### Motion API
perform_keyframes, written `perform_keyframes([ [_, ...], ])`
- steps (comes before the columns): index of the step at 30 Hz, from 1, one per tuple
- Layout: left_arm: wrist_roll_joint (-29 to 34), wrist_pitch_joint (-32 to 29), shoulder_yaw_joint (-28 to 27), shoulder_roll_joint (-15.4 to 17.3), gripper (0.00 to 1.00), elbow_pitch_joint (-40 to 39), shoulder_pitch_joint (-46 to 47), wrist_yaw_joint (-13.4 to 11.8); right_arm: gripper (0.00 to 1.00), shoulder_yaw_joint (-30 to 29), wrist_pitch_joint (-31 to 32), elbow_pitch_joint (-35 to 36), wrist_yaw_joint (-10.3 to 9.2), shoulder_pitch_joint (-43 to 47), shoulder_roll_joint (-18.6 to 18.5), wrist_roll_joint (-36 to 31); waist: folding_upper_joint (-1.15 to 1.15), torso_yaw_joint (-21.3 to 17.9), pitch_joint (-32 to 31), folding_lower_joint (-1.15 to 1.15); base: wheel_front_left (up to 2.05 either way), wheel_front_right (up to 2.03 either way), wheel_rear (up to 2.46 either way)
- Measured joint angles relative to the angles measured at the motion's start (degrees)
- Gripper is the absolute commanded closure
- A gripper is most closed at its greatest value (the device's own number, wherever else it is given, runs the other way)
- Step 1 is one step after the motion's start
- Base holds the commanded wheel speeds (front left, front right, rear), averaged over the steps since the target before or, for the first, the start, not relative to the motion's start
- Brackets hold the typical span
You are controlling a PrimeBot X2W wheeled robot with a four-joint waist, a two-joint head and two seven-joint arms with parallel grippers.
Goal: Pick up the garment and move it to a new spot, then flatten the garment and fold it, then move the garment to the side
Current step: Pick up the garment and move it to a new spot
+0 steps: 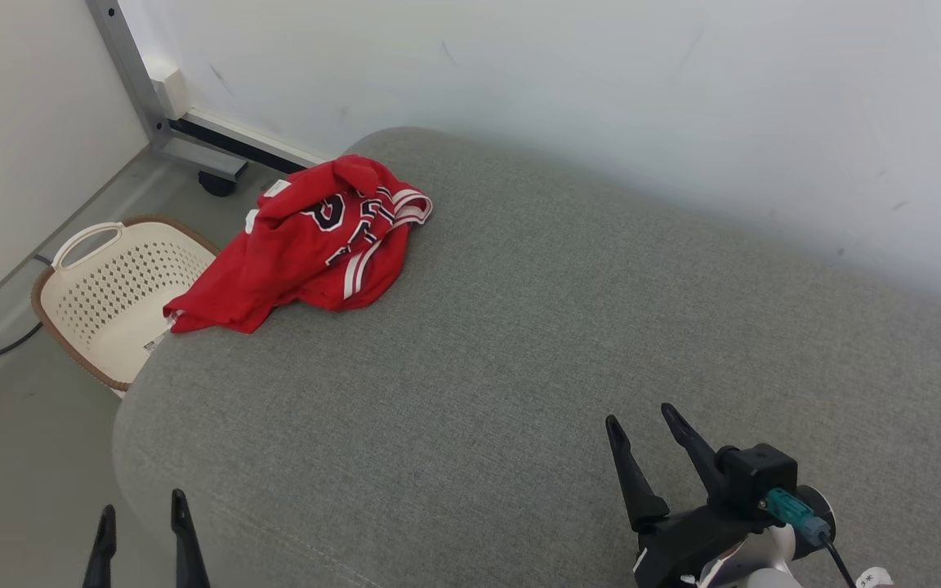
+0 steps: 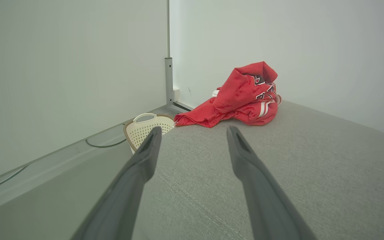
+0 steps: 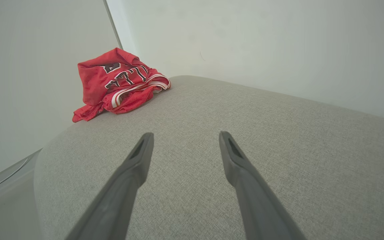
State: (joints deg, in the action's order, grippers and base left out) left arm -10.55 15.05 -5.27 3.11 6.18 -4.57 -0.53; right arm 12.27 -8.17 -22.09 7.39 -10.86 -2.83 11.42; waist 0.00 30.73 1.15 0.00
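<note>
A crumpled red jersey (image 1: 307,245) (dark lettering, white trim) lies at the far left corner of a grey cushion (image 1: 519,343), one hem spilling over the edge towards a cream basket (image 1: 111,302). The left pincer (image 1: 142,502) and right pincer (image 1: 639,415) hover at the near edge, both spread wide and empty, well apart from the cloth. The pick-up appears not yet begun; it calls for a long reach forward and left, then a pinch on a raised fold.

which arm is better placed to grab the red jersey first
Left, likely. The red jersey lies crumpled at the cushion's far left corner, on the left gripper's side; the right gripper sits across the cushion, farther away. Both are open and empty.
</note>
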Motion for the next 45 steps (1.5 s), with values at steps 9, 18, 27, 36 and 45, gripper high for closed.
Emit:
perform_keyframes([
  [9,-2.9,-5.2,5.7,0.3,0.00,12.2,11.8,5.0,0.00,-0.8,1.2,1.0,0.00,0.0,0.0,-2.1,0.00,-0.2,1.6,0.00,0.00,0.00,0.00],
  [18,-7.3,-18.8,6.7,1.5,0.00,31.1,35.0,6.5,0.00,-4.1,4.7,6.8,0.00,4.5,0.0,-5.4,0.00,-1.3,3.8,0.01,0.00,0.00,0.00],
  [27,-10.9,-23.4,2.4,6.2,0.00,40.7,48.5,4.1,0.00,-5.0,10.7,17.1,0.00,7.7,0.0,-9.8,0.00,-6.3,6.9,0.01,0.00,0.00,0.00],
  [36,-11.2,-22.8,0.7,10.5,0.00,45.9,54.2,1.5,0.00,-6.7,14.3,26.4,0.00,8.8,0.0,-12.7,0.01,-11.6,14.2,0.02,0.00,0.00,0.00],
  [45,-12.6,-20.1,-2.7,13.5,0.00,50.5,56.5,-4.9,0.00,-7.1,15.4,30.4,0.00,10.2,0.0,-13.0,0.01,-16.0,20.0,0.01,0.00,0.00,0.00],
])
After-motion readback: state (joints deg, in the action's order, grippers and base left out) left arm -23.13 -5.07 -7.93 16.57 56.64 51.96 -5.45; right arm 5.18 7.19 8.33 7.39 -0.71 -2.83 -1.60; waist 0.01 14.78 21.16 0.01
